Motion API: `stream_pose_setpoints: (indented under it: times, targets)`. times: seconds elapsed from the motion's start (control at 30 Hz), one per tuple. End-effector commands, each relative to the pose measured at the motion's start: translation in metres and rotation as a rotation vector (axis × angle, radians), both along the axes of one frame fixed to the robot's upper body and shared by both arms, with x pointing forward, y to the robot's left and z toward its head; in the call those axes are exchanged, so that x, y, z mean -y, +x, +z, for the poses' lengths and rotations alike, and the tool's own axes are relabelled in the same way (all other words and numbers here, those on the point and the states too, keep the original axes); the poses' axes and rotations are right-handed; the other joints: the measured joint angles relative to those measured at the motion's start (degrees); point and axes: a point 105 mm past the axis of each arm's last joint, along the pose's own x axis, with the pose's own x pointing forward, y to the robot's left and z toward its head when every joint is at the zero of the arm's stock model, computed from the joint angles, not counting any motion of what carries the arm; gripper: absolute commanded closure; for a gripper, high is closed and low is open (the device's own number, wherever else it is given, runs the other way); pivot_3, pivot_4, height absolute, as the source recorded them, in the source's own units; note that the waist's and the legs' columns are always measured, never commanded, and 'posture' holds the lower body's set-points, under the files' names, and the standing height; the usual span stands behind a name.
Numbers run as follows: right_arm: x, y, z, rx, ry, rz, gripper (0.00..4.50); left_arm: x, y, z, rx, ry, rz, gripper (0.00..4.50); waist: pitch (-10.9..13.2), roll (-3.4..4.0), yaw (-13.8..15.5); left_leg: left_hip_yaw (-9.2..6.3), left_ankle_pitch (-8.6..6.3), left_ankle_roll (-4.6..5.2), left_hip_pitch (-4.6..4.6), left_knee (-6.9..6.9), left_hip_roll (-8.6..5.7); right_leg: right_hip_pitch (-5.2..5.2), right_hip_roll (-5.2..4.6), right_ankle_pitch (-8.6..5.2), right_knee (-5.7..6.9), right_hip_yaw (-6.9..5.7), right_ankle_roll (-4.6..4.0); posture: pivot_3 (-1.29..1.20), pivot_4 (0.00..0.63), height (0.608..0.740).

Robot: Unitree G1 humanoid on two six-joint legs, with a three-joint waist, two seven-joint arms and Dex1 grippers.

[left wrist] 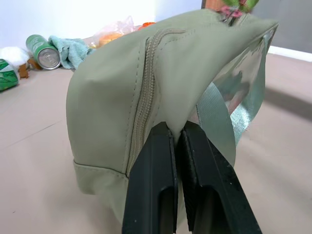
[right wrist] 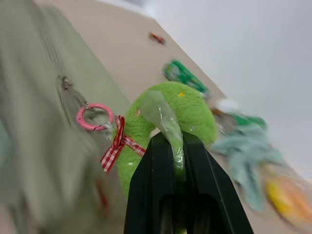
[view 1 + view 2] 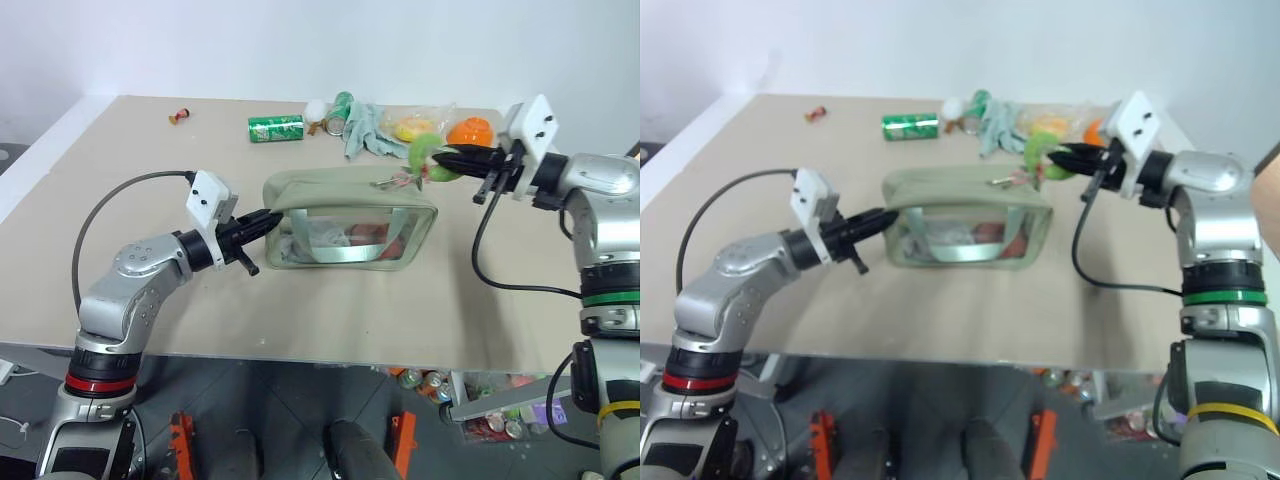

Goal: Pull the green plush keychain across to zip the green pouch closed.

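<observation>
Left gripper is clamped on the green pouch's end; right gripper, clamped on the green plush keychain, should pull straight along the zipper.

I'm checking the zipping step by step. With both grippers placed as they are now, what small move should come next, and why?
Probably let the right gripper draw the green plush keychain a bit further toward the right end of the green pouch, while the left gripper pins the opposite end; the pull sits at that right end.
</observation>
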Motion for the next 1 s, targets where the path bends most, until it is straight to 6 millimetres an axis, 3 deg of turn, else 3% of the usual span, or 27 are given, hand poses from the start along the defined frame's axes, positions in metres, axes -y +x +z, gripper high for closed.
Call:
stream_pose_setpoints:
  times: [0.03,0.27,0.5,0.63,0.83,1.0]
  targets:
    - [0.031,-0.005,0.024,0.094,-0.001,-0.103,4.42,-0.007,0.0,-0.01,-0.044,0.023,0.017,4.5,0.0,0.0,0.0,0.0,0.0,0.0,0.0,0.0,0.0,0.0,0.0,0.0,0.0,0.0,0.0,0.0,0.15,0.74]
    - [0.081,-0.007,0.035,0.153,-0.05,-0.323,4.42,-0.011,0.004,-0.011,-0.041,0.035,0.023,4.5,0.0,0.02,-0.1,0.1,0.0,0.0,0.06,0.0,0.0,0.0,0.0,0.0,0.0,0.1,-0.02,0.0,0.15,0.74]
    - [0.118,-0.007,0.014,0.152,-0.186,-0.514,4.42,-0.011,0.005,-0.01,-0.033,0.048,0.012,4.5,0.0,0.05,0.3,0.14,0.0,0.0,0.02,0.01,-0.15,0.01,-0.18,-0.06,0.0,0.15,0.1,0.0,0.15,0.74]
    - [0.112,-0.001,-0.006,0.135,-0.243,-0.514,4.42,-0.01,0.007,-0.007,-0.024,0.049,0.006,4.5,0.0,0.07,0.3,0.14,0.01,0.01,-0.03,-0.03,-0.63,0.02,-0.66,-0.23,0.01,0.17,0.39,0.0,0.15,0.74]
    - [0.102,0.007,-0.066,0.029,-0.432,-0.514,4.42,-0.009,0.008,-0.004,-0.015,0.046,0.005,4.5,0.0,0.07,0.1,0.17,-0.01,0.02,-0.03,-0.01,-0.95,0.12,-0.98,-0.33,-0.01,0.25,0.67,0.0,0.15,0.74]
    - [0.099,0.011,-0.092,-0.011,-0.543,-0.502,4.42,-0.009,0.009,-0.003,-0.011,0.044,0.011,4.5,0.0,0.08,0.0,0.14,0.02,0.05,0.05,-0.01,-0.91,0.15,-0.92,-0.29,0.01,0.21,0.66,0.0,0.15,0.74]
